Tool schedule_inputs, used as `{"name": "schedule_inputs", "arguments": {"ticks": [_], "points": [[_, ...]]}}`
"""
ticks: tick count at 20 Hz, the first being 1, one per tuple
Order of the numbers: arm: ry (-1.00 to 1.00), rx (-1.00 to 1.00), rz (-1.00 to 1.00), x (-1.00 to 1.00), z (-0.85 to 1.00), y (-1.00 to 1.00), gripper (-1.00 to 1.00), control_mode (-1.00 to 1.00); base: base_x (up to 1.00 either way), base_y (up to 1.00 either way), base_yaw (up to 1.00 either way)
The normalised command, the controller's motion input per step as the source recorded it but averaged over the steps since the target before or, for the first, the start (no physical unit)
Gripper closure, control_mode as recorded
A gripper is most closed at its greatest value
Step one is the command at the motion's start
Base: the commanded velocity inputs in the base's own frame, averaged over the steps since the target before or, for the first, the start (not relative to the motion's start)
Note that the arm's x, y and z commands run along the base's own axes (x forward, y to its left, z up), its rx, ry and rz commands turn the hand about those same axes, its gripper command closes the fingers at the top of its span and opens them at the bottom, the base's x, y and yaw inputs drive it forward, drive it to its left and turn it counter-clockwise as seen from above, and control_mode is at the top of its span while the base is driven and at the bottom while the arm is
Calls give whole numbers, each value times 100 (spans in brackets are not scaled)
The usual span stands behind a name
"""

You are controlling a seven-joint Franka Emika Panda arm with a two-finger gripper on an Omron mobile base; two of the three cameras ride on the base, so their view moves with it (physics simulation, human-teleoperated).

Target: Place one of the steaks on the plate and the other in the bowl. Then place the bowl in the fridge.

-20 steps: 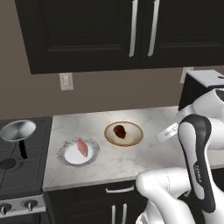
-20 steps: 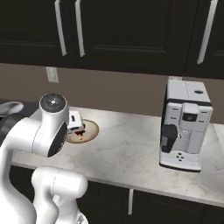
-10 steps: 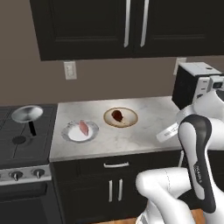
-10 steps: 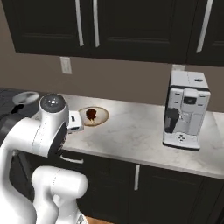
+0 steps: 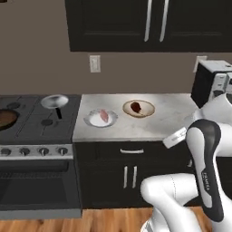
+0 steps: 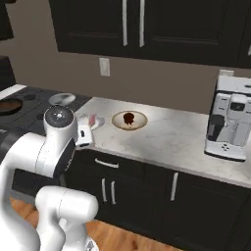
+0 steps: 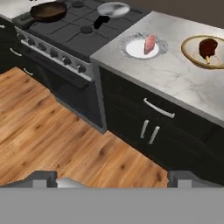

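Observation:
A pinkish-red steak (image 7: 149,43) lies on the white plate (image 7: 131,47) near the counter's stove end; plate (image 5: 94,119) and steak (image 5: 104,116) also show from the left base. To its right, the reddish-brown steak (image 7: 208,46) sits in the beige bowl (image 7: 190,49), seen too as bowl (image 5: 147,110) with steak (image 5: 135,107) and bowl (image 6: 138,121) with steak (image 6: 129,117). My gripper (image 7: 113,178) is open and empty. It hangs back from the counter, over the wood floor, looking down at the cabinet fronts. The fridge is out of view.
A stove (image 5: 36,136) stands left of the counter, with a black skillet (image 7: 46,12) and a shiny silver dish (image 7: 113,8) on its burners. A coffee machine (image 6: 230,120) sits at the counter's right end. Dark cabinets (image 5: 131,174) run below, wood floor (image 7: 52,122) in front.
The whole picture has shifted: the base has backed away from the counter and swung, bringing the stove and floor into view. Steaks, plate and bowl have stayed put. The gripper has stayed open.

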Motion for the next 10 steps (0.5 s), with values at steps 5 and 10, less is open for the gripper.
{"name": "schedule_inputs", "arguments": {"ticks": [5,10], "points": [[0,0,0,0,0,0,-100,100,0,15,98],[0,0,0,0,0,0,-100,100,0,20,92]]}}
